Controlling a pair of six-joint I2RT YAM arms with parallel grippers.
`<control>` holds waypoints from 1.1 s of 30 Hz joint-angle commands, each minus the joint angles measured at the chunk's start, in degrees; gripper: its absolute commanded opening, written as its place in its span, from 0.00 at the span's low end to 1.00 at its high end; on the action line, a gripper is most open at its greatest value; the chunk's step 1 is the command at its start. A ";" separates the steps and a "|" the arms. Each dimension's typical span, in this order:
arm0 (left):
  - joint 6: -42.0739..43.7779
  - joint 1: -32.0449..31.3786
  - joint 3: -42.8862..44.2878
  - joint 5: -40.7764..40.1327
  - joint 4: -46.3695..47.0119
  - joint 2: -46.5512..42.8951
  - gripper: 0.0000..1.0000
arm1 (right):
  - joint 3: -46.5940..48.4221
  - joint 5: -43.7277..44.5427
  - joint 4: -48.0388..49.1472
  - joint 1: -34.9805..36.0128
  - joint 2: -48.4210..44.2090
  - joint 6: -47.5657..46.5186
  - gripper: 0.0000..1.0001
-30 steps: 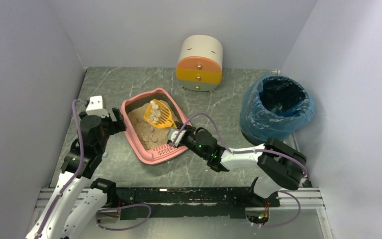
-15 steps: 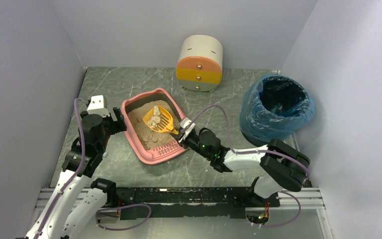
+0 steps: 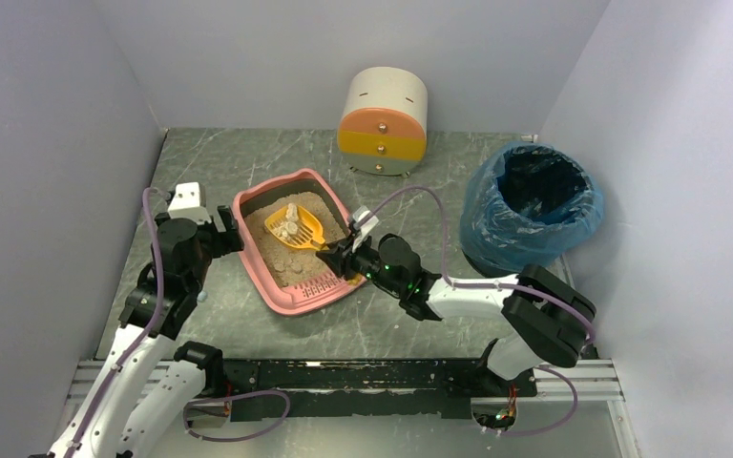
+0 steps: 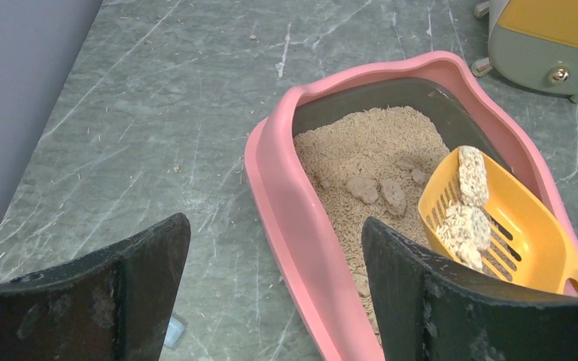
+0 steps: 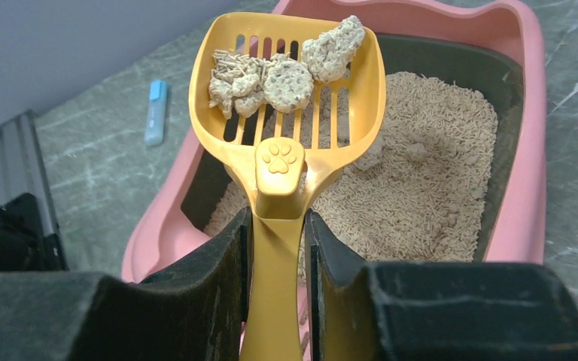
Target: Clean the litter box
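Right gripper (image 5: 275,226), clamped on the handle of the loaded scoop (image 3: 294,227), aims it upper-left over the litter box (image 3: 286,300); bin (image 3: 492,240) at frame right; left gripper (image 4: 271,235) jaws apart.

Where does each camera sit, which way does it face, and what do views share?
Top external: above, behind the bases, looking down at the table; left arm and right arm show.
Left wrist: on the left arm, facing across the litter box; open left gripper frames it.
Right wrist: on the right arm, looking along the scoop; right gripper shut on it.
Shared: all show litter box and scoop.
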 commanded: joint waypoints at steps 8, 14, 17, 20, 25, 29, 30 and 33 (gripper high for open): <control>-5.67 -0.32 -0.95 8.62 -0.01 -1.70 0.98 | -1.25 0.95 2.73 -2.16 -2.46 -11.02 0.00; -3.15 -0.32 -0.58 8.11 -0.02 -2.12 0.98 | -4.96 5.04 6.38 -0.98 -4.84 -25.46 0.00; -0.65 -0.32 0.13 6.05 0.11 -2.07 0.98 | -8.21 4.23 12.87 -1.49 -5.50 -29.74 0.00; 1.48 -0.32 -0.55 5.50 0.93 -1.75 0.98 | -7.47 4.73 12.22 0.57 -4.23 -37.90 0.00; 2.30 -0.32 -0.94 3.43 -0.39 -2.36 0.98 | -3.17 6.23 4.17 1.70 -4.63 -40.40 0.00; 1.62 -0.32 -2.61 2.42 1.11 -4.04 0.98 | -5.16 8.58 8.02 1.88 -5.40 -39.30 0.00; 1.68 -0.32 -2.64 2.17 1.19 -4.03 0.98 | -4.37 9.90 6.72 1.93 -5.01 -38.48 0.00; 2.12 -0.32 -2.12 1.65 0.25 -3.51 0.98 | -2.88 11.87 3.22 0.18 -5.38 -33.05 0.00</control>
